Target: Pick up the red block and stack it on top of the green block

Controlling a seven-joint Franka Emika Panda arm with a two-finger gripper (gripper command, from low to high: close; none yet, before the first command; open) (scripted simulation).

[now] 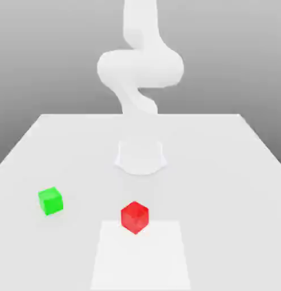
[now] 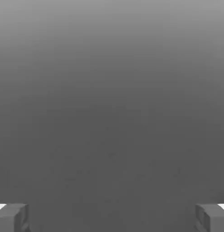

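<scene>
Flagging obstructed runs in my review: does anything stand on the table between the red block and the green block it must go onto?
Nothing visible does: in the exterior view, bare tabletop lies between the red block and the green block.

From my exterior view, I see a bright, saturated red on the cube-shaped block (image 1: pixel 135 217), with slightly differing shades from face to face. The cube-shaped green block (image 1: pixel 50 200) reads to me as a vivid pure green, one face a touch lighter. I see the flat, smooth table (image 1: pixel 222 199) as plain pale grey, almost white, and the flat four-sided patch (image 1: pixel 141 258) on it as a brighter plain white. The jointed robot arm (image 1: pixel 140 68) is white with faint grey shading. Behind it, I get a plain backdrop (image 1: pixel 29 57) grading from light to darker grey.
</scene>
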